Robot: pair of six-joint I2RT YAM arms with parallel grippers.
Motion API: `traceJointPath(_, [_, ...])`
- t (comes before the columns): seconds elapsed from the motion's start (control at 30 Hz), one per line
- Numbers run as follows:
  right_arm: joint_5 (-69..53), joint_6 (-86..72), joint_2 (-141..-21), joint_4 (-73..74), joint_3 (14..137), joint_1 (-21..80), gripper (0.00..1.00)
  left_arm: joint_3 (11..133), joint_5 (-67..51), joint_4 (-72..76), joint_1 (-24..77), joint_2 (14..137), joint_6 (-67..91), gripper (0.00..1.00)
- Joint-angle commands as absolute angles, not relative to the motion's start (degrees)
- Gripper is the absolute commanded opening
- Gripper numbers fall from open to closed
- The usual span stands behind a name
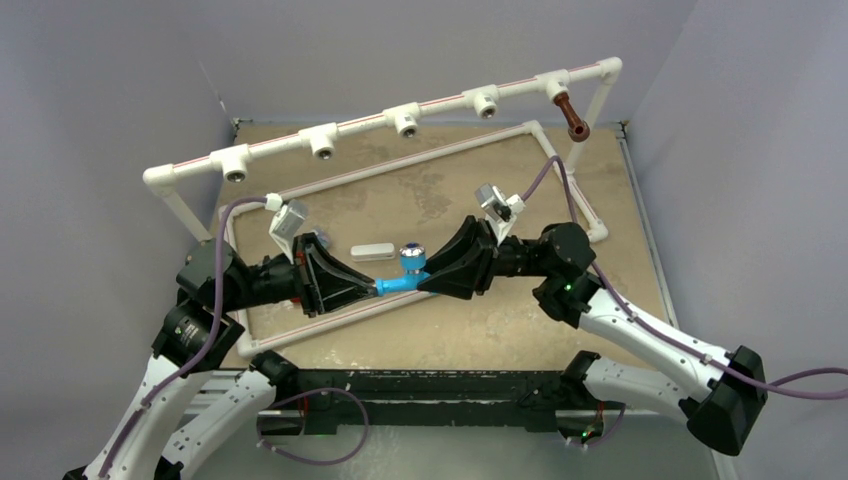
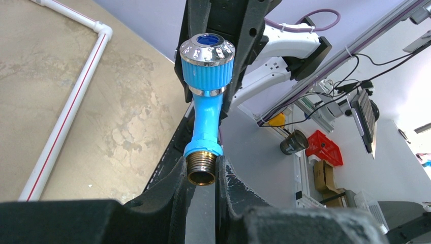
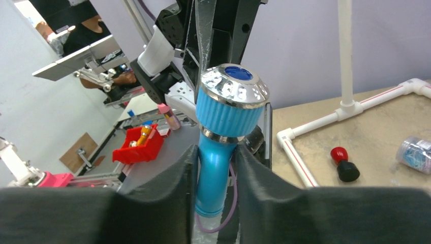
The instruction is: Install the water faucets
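The blue faucet (image 1: 405,275) with a silvery cap hangs above the table middle, between both grippers. My left gripper (image 1: 380,288) is shut on its brass threaded end; in the left wrist view (image 2: 202,170) both fingers press that thread and the blue faucet (image 2: 206,96) points away. My right gripper (image 1: 424,283) is shut on the blue spout; in the right wrist view (image 3: 216,162) the blue faucet (image 3: 226,117) sits between the fingers. The dark brown faucet (image 1: 572,118) sits in the rightmost tee of the raised white pipe rail (image 1: 440,100).
Several open white tees (image 1: 322,142) line the rail. A white pipe frame (image 1: 420,155) lies on the tan table. A small white block (image 1: 372,251) lies behind the blue faucet. A red-and-black knob (image 3: 344,163) and a clear object (image 3: 414,152) lie on the table.
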State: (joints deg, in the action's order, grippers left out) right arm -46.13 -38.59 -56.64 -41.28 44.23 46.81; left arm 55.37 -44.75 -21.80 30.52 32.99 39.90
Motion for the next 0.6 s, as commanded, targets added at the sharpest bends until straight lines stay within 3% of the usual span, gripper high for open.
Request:
traceJointPath(0.0, [-46.23,-38.58,-56.91,-44.39,44.92,46.76,0.19,54.60,-44.43,-17.65,30.84,33.22,40.43,0.00])
traceJointPath(0.03, [-46.33,-38.51,-56.93,-44.34,44.92,46.76,0.04,54.51,-44.40,-17.59,30.83,33.22,40.43,0.00])
traceJointPath(0.07, [-46.18,-38.54,-56.91,-43.94,44.87,46.76,0.00,54.50,-44.33,-17.40,30.85,33.23,40.43,0.00])
traceJointPath(0.33, [-44.17,-37.86,-54.29,-43.37,43.59,46.75,0.00,54.66,-43.42,-17.78,30.80,34.34,40.69,0.00])
traceJointPath(0.57, [-41.74,-34.68,-51.55,-35.99,44.36,46.74,0.00,56.44,-39.45,-21.26,30.84,35.35,39.37,0.39])
